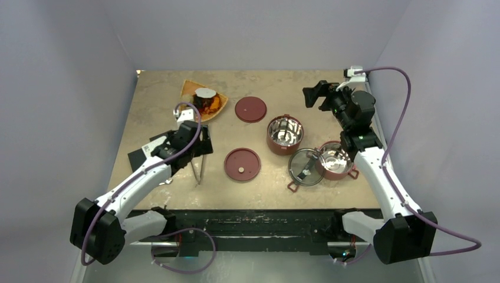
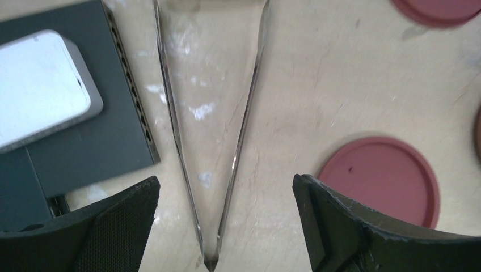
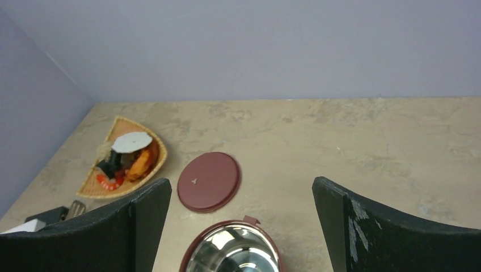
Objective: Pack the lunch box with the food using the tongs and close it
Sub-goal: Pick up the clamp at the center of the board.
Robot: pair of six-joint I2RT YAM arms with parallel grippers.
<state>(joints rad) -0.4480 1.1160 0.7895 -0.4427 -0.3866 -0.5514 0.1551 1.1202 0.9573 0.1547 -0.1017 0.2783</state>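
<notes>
The silvery tongs (image 1: pixel 199 168) lie flat on the table, their narrow V (image 2: pixel 211 249) pointing toward me. My left gripper (image 2: pixel 226 187) hangs open over them, one finger on each side and neither touching; it shows at the table's left (image 1: pixel 202 143). The lunch box is apart: one steel-lined bowl (image 1: pixel 283 147) mid-table, another (image 1: pixel 336 174) to its right with the smoky clear lid (image 1: pixel 305 167) leaning on it. Two dark-red disc lids (image 1: pixel 250 109) (image 1: pixel 242 163) lie flat. The food (image 1: pixel 206 101) is piled on the orange tray (image 1: pixel 187 87). My right gripper (image 1: pixel 311 94) is open, raised behind the bowls.
A dark grey flat device (image 2: pixel 85 141) with a white block (image 2: pixel 39 85) on it lies just left of the tongs. One disc lid (image 2: pixel 380 181) lies right of the left fingers. Lilac walls close in the table's back and sides.
</notes>
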